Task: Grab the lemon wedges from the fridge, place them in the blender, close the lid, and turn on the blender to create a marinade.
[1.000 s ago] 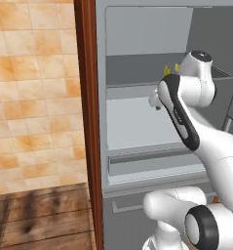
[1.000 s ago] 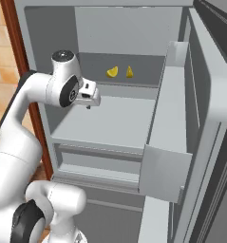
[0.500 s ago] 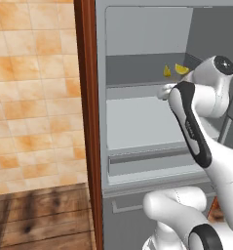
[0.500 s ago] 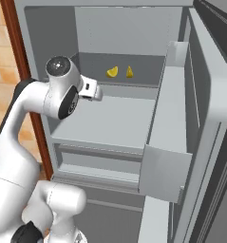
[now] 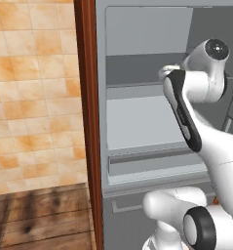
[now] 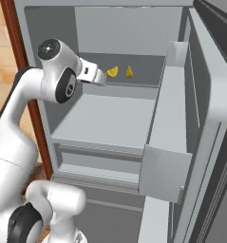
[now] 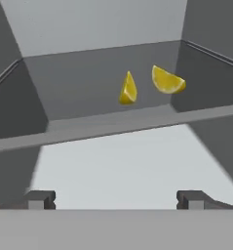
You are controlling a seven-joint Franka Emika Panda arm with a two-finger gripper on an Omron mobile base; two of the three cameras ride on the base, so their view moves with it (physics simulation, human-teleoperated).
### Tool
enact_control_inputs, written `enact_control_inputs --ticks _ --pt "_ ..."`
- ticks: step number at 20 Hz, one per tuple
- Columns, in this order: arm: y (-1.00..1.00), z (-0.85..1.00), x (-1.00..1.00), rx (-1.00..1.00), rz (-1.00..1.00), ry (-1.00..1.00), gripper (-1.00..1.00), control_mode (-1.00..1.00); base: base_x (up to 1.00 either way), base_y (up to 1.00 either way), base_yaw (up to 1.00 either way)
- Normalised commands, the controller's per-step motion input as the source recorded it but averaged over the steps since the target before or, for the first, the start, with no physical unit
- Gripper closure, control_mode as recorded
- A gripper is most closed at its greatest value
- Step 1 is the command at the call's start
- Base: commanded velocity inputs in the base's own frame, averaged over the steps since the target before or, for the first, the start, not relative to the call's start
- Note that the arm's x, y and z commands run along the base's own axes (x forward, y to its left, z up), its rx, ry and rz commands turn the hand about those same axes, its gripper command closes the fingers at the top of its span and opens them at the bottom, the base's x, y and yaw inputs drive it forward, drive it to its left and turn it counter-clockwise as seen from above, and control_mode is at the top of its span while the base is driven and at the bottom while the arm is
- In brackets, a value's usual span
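fridge: open fridge (image 6: 110, 28), pale grey inside, door swung to the right in the right base view
lemon wedges: two lemon wedges (image 6: 113, 72) on the upper shelf (image 6: 134, 88), toward its front edge – side by side, near each other, not touching as far as I can tell; in the hand view they sit up and a bit right of centre (image 7: 128, 89)
pincer: pincer (image 7: 115, 199) empty, fingers spread wide apart, nothing between them
key relation: wedges lie straight ahead of the pincer and deeper in, slightly right of its midline in the hand view – well apart, shelf front edge between them and the tips
wedge axis: nearer-centre wedge stands upright on its edge, the other lies curved side down, long axis across the view
pincer height: in the right base view the pincer (image 6: 99, 79) is at about upper-shelf level, just left of the wedges
step: reaching in, grasp not yet made
next move needs: likely push forward over the shelf edge, nudge right to centre one wedge between the fingers
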Motion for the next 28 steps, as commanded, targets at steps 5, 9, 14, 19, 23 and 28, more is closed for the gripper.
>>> enact_control_inputs --ticks 5,9,14,19,23,28 --pt "-0.19 0.30 0.52 0.00 -0.16 0.06 -1.00 -1.00 0.00 0.00 0.00" --pt "-0.15 -0.09 0.49 0.00 -0.02 0.02 -1.00 -1.00 0.00 0.00 0.00" --pt "-0.19 -0.46 0.34 0.00 0.00 0.00 -1.00 -1.00 0.00 0.00 0.00" --pt "-0.06 -0.57 0.41 0.00 0.00 0.00 -1.00 -1.00 0.00 0.00 0.00" --pt "0.00 -0.33 0.47 0.00 0.00 0.01 -1.00 -1.00 0.00 0.00 0.00" --pt "-0.03 -0.02 0.25 0.00 0.00 0.00 -1.00 -1.00 0.00 0.00 0.00"
